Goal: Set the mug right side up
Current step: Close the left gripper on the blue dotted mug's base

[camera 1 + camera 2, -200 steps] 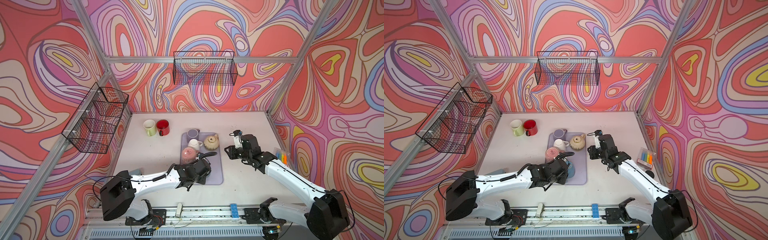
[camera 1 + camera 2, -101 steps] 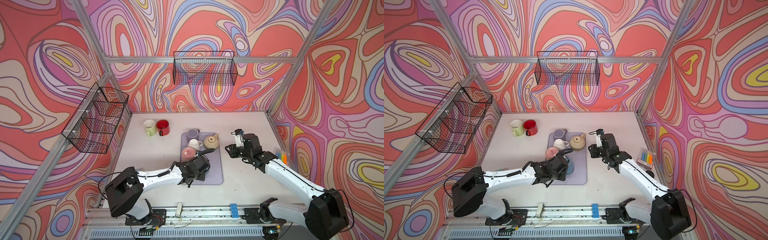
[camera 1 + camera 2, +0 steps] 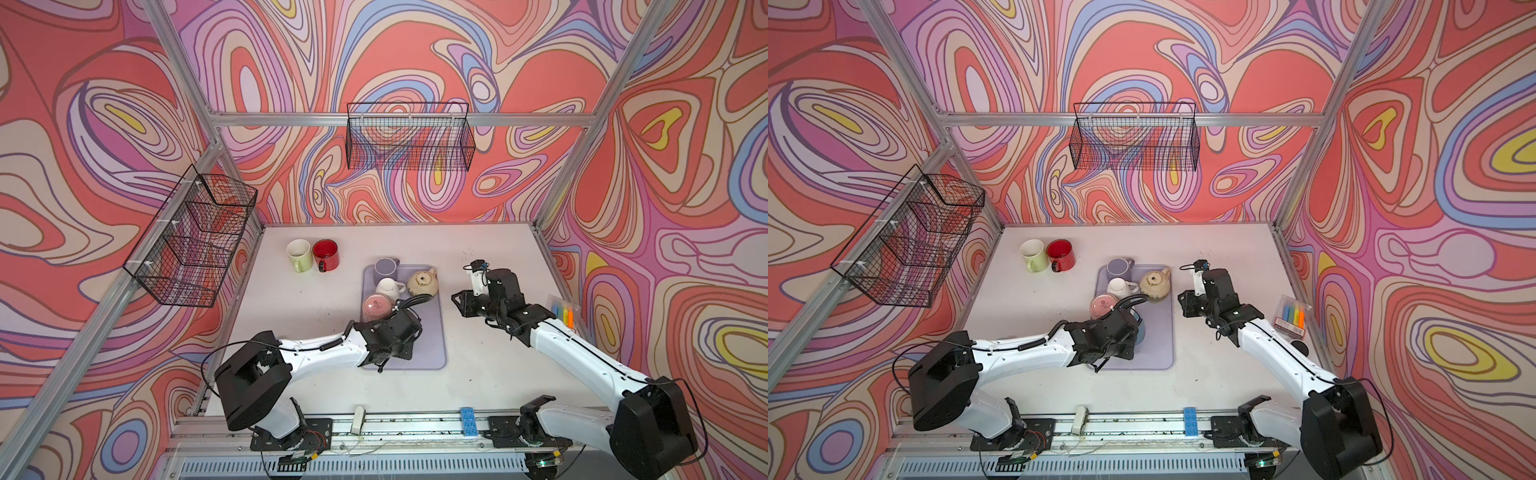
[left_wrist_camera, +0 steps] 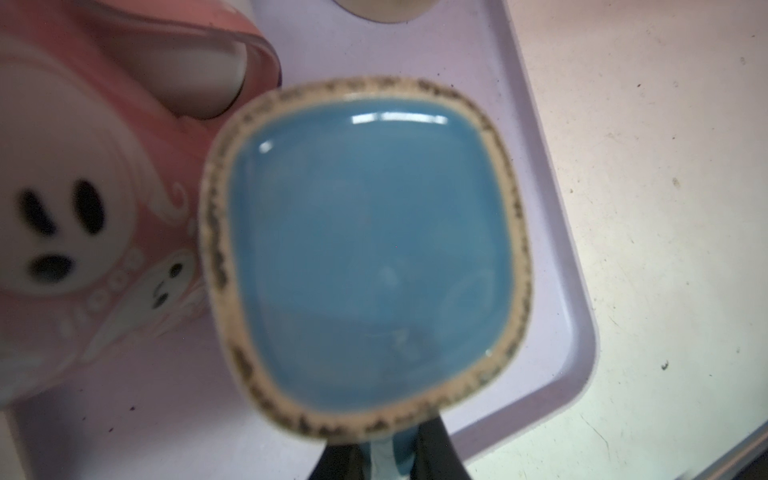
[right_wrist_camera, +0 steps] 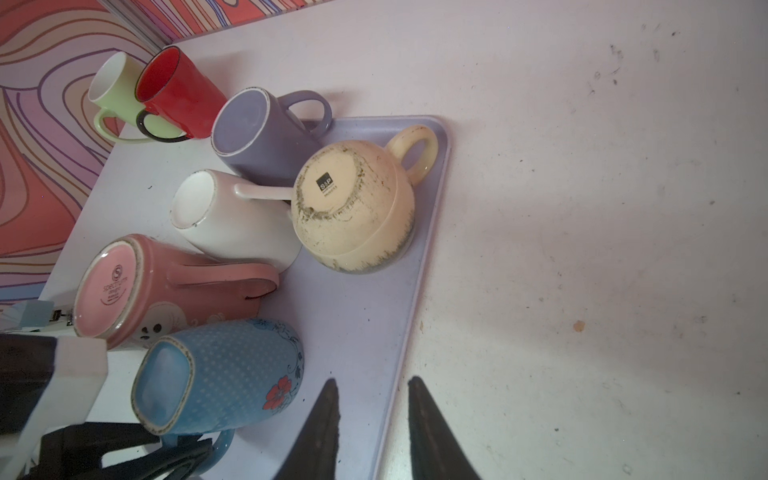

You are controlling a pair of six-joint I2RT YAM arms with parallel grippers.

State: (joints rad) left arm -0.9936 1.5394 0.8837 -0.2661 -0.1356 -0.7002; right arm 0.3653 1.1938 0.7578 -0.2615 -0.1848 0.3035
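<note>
Left gripper (image 4: 390, 455) is clamped on the handle (image 5: 218, 449) of the upside-down blue dotted ceramic mug (image 5: 232, 365), sitting on the lilac plastic tray (image 5: 365, 299) right beside the pink ghost mug (image 5: 166, 282). Right gripper (image 5: 372, 380) has its jaws apart, holding nothing.

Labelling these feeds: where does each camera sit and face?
Both top views: high up front, looking down at tray, left arm, right arm.
Left wrist: on left arm, facing down onto blue mug base; left gripper clamps its handle.
Right wrist: on right arm, facing across the tray's mugs; right gripper open, empty.
Shared: both wrist views show blue mug and pink mug.
</note>
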